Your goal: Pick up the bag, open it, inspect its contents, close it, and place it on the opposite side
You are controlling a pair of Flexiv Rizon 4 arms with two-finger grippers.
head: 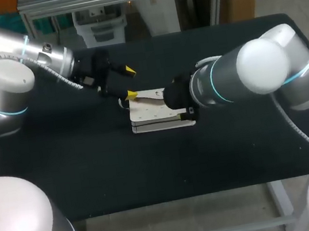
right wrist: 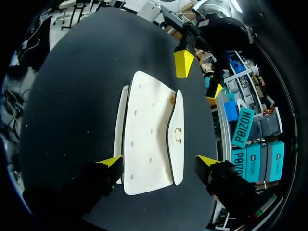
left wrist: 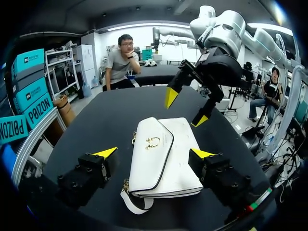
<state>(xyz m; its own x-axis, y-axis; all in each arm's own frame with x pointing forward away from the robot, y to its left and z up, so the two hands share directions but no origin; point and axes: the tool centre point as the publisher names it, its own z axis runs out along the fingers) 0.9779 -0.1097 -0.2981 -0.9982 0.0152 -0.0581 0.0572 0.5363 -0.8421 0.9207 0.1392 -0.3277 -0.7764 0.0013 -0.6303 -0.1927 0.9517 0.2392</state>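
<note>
Left gripper (head: 130, 82): you are hovering it at the bag's left end with its fingers spread wide. In its own wrist view the yellow tips are flanking the bag and pinching nothing.
Bag (head: 157, 115): it is lying flat on the black table (head: 94, 177), near the middle and between your two grippers. Its flap is lying shut, the gold clasp (left wrist: 153, 142) is facing up, and the strap (left wrist: 134, 204) is curling out at the end nearest the left wrist.
Right gripper (right wrist: 160, 160): you are holding it over the bag's right end. Its fingers are also spread, one on each side of the bag, and they appear to be touching nothing. In the head view the arm is hiding its tips.
Step in hand: you are likely setting up the pick.
Doing it well: you are probably best off lowering one gripper squarely across the bag's body and closing on both long sides together. Keep the tips off the clasp and flap edge so the other gripper is free for the opening. Watch the strap, which could be snagging under a finger, and keep the two grippers apart, since they are facing each other closely.
Counts: you are working with one bag, one clasp, one strap, two grippers and four yellow tips.
</note>
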